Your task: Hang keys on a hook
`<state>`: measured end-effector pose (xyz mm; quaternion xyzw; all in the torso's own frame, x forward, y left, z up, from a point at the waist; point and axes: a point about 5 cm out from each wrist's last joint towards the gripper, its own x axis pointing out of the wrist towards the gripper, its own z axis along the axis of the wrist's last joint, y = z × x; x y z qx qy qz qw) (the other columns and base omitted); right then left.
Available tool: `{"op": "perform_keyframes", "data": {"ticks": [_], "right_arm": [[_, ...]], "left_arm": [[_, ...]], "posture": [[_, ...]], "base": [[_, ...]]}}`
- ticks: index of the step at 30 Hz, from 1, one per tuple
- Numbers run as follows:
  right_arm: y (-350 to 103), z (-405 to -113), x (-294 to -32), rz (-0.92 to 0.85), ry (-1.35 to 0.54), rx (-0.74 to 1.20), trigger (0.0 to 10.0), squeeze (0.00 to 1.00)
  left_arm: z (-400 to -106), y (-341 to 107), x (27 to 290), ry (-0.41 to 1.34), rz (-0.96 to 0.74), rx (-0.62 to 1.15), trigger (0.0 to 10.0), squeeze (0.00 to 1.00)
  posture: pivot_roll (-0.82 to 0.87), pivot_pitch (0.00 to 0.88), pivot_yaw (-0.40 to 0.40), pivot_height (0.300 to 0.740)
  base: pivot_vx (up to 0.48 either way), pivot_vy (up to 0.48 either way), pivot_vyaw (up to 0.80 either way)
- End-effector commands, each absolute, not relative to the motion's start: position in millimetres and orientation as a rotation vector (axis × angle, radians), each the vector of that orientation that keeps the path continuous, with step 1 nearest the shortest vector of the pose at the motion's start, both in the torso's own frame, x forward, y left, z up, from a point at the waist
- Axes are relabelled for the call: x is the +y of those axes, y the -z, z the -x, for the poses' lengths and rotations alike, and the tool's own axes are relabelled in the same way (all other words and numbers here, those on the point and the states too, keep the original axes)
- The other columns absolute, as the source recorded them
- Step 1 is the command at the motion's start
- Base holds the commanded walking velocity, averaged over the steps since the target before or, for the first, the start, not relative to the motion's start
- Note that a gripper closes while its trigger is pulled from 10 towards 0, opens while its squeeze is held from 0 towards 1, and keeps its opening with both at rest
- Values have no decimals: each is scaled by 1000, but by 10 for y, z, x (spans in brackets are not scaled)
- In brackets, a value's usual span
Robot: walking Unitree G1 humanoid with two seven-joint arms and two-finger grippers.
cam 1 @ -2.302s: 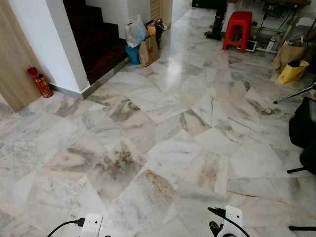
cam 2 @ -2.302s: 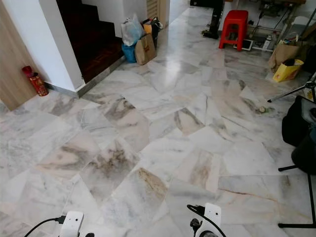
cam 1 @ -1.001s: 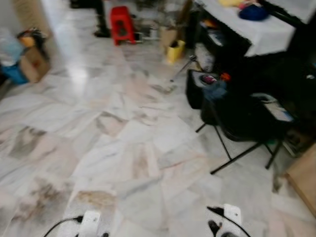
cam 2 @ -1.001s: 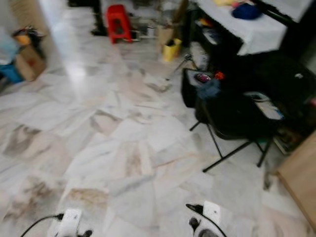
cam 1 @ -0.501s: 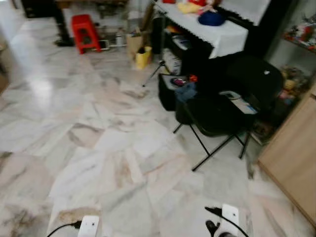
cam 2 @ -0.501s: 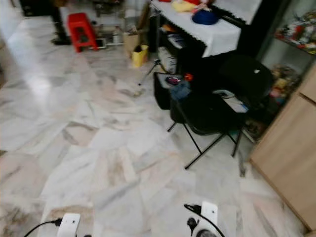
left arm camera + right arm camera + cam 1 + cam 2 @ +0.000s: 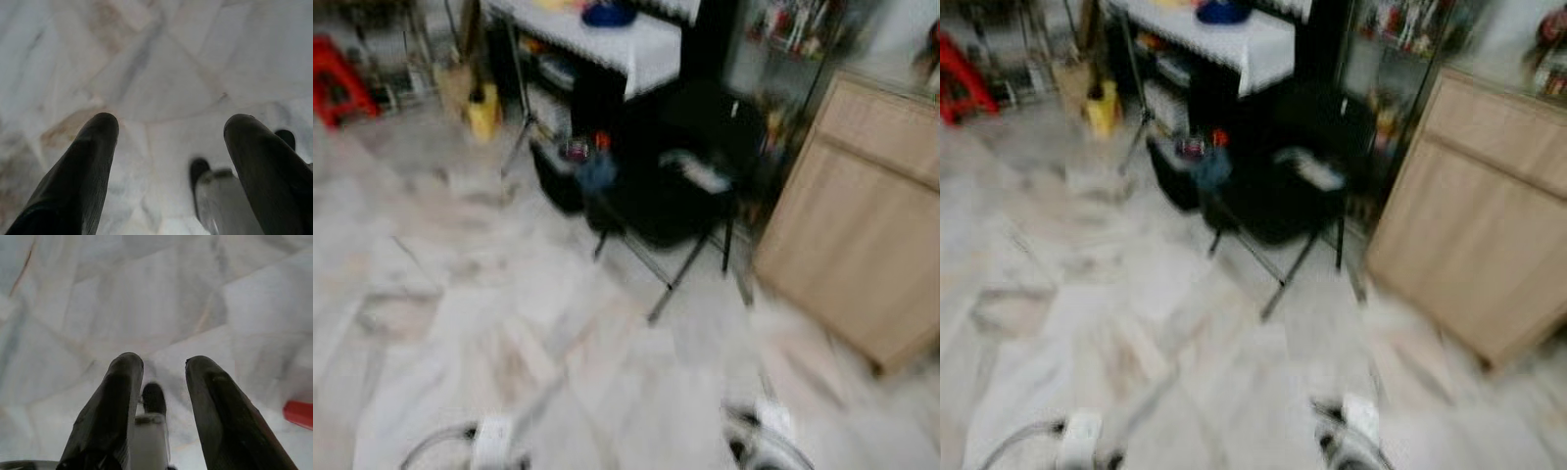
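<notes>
Both arms hang low over the marble floor [image 7: 460, 323]; their white wrist blocks sit at the bottom of the blurred left eye view, the left arm [image 7: 494, 438] and the right arm [image 7: 761, 428]. My left gripper [image 7: 171, 125] is open, its black fingers [image 7: 93, 161] wide apart with only floor tiles between them. My right gripper [image 7: 163, 362] is open by a narrower gap and holds nothing; its fingers [image 7: 115, 401] point down at the floor.
A black folding chair [image 7: 675, 196] with things on it stands ahead, in front of a table with a white cloth [image 7: 617, 44]. A light wooden cabinet [image 7: 862, 245] is to the right. A yellow bag [image 7: 481, 108] and red stool [image 7: 333, 64] lie far left.
The head camera has swung further right with heavy blur: the chair, table and wooden cabinet have come toward the middle. Both arms hang as before.
</notes>
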<state>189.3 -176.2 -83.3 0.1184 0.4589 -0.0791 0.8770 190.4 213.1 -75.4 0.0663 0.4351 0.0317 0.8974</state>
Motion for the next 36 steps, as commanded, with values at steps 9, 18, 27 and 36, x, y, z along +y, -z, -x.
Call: {"op": "perform_keyframes", "data": {"ticks": [9, 18, 27, 36], "right_arm": [[825, -1919, -1707, -258, 159, 951, 10000, 0], [822, -1924, -1709, -259, 159, 949, 10000, 0], [823, -1924, -1708, -259, 159, 950, 10000, 0], [820, -1927, -1708, -268, 168, 940, 10000, 0]], "left_arm": [[-1818, 791, 2169, -74, -139, 933, 10000, 0], [-1824, 788, 2175, -71, -143, 934, 10000, 0], [-1822, 788, 2180, -71, -145, 935, 10000, 0], [-1832, 785, 2170, -69, -150, 930, 10000, 0]], "posture": [[29, 0, -29, 740], [29, 0, -28, 740], [29, 0, -28, 740], [29, 0, -29, 740]], "base": [[0, 0, -719], [0, 0, -719], [0, 0, -719], [0, 0, -558]]}}
